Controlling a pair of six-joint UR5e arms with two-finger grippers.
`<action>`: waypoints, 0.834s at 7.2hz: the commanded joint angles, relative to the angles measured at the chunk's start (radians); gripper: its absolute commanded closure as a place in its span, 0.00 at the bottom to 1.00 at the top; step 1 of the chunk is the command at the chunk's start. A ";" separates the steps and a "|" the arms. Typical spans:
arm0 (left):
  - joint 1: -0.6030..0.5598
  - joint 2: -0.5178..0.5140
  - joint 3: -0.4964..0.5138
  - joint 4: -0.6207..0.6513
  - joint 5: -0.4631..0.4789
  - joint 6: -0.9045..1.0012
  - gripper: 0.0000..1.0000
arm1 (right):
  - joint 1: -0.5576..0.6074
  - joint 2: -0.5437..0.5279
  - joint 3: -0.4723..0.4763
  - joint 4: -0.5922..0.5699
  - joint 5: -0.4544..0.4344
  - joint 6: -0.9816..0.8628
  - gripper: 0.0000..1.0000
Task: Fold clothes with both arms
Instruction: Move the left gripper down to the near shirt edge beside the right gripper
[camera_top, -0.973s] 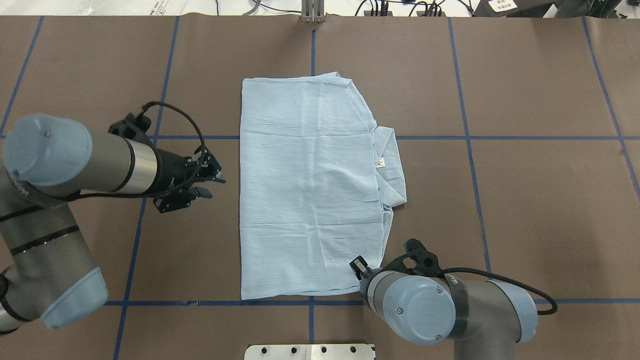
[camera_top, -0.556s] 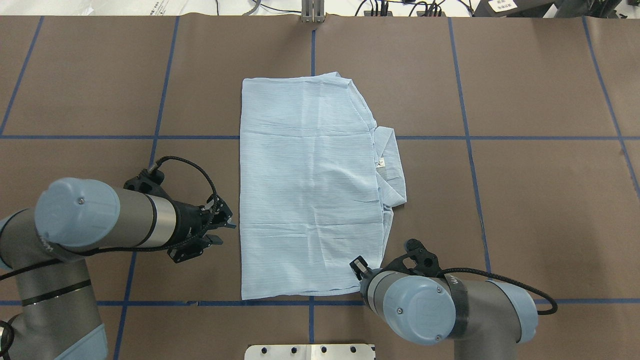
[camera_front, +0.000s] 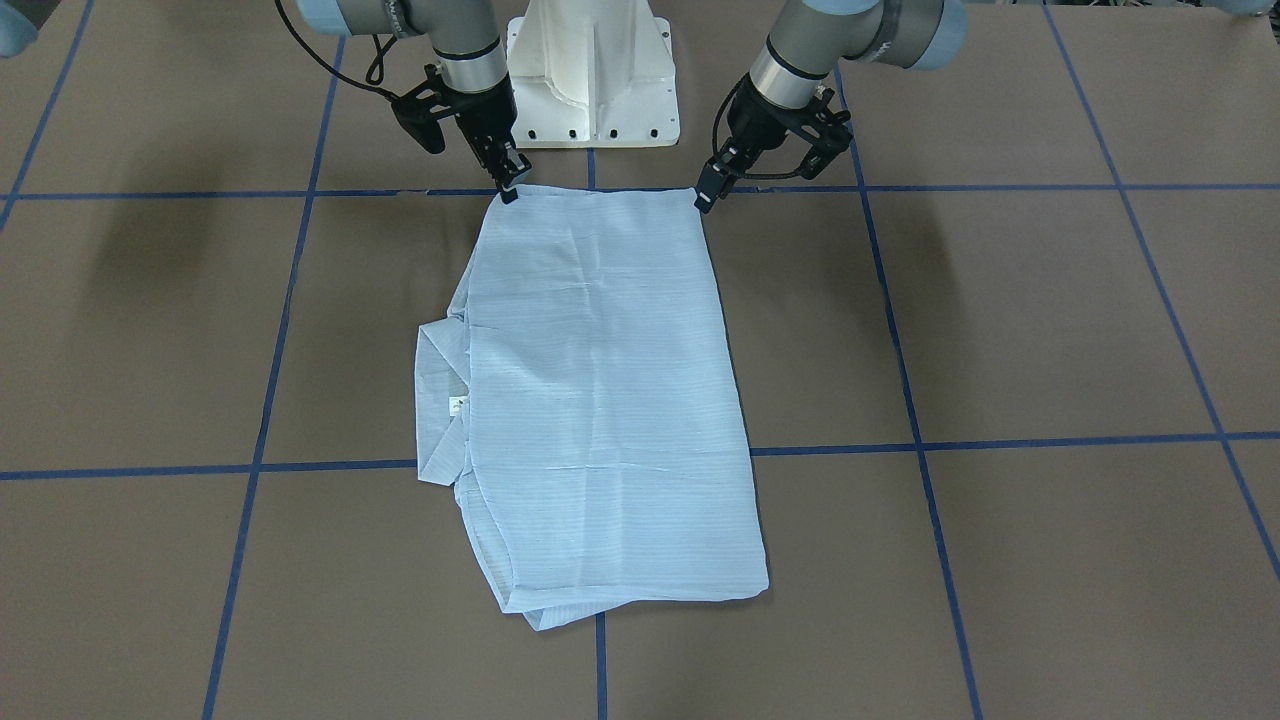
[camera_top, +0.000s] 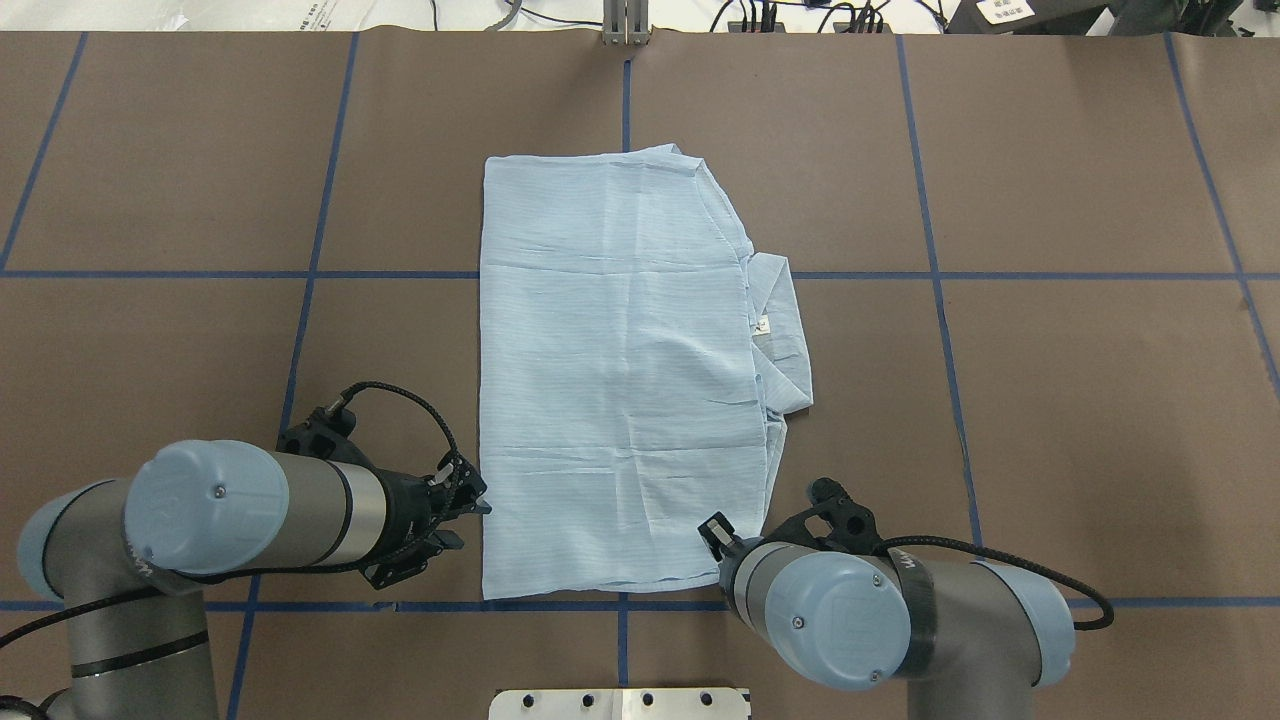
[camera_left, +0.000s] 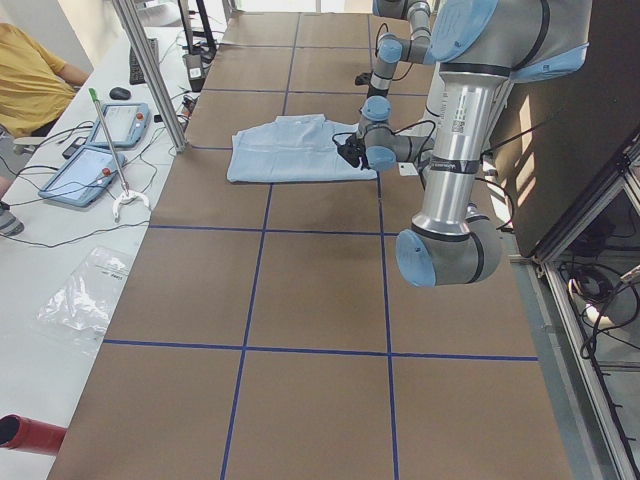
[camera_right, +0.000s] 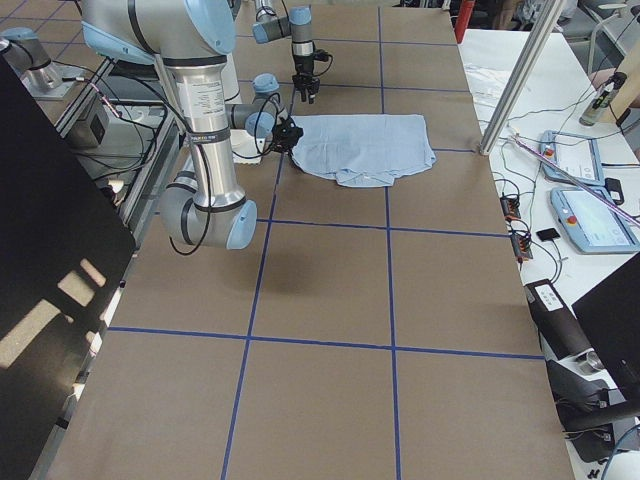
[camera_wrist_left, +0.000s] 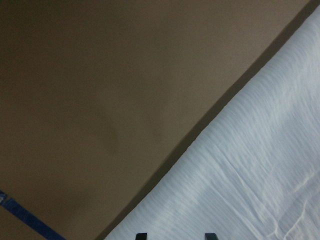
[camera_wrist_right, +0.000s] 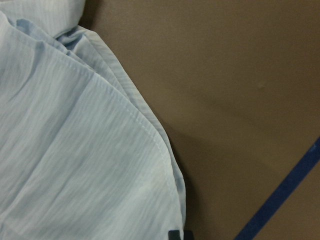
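Note:
The pale blue shirt (camera_top: 620, 370) lies folded into a flat rectangle at the table's middle, its collar and label on the overhead view's right side; it also shows in the front view (camera_front: 600, 400). My left gripper (camera_top: 470, 520) is open, low at the shirt's near left corner (camera_front: 703, 200). In the left wrist view its two fingertips stand apart over the shirt's edge (camera_wrist_left: 176, 235). My right gripper (camera_front: 510, 190) sits at the near right corner, shut on the shirt's edge (camera_wrist_right: 180, 235). In the overhead view the arm hides it.
The brown table cover carries a grid of blue tape lines (camera_top: 940, 275). The white pedestal base (camera_front: 592, 70) stands just behind the two grippers. A metal post (camera_top: 626, 25) stands at the far edge. Tablets and cables (camera_right: 590, 190) lie beyond the table's far side.
My left arm has swept back along the shirt's left edge towards the robot, down to its near left corner. The right arm and the shirt have not moved.

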 joint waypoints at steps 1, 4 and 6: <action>0.058 -0.007 0.038 0.000 0.033 -0.044 0.49 | 0.000 0.001 0.000 0.000 0.000 0.000 1.00; 0.101 -0.013 0.067 -0.005 0.047 -0.052 0.48 | -0.002 0.001 0.000 0.000 0.000 0.000 1.00; 0.129 -0.015 0.084 -0.005 0.051 -0.051 0.48 | -0.002 0.001 0.000 0.000 0.000 0.000 1.00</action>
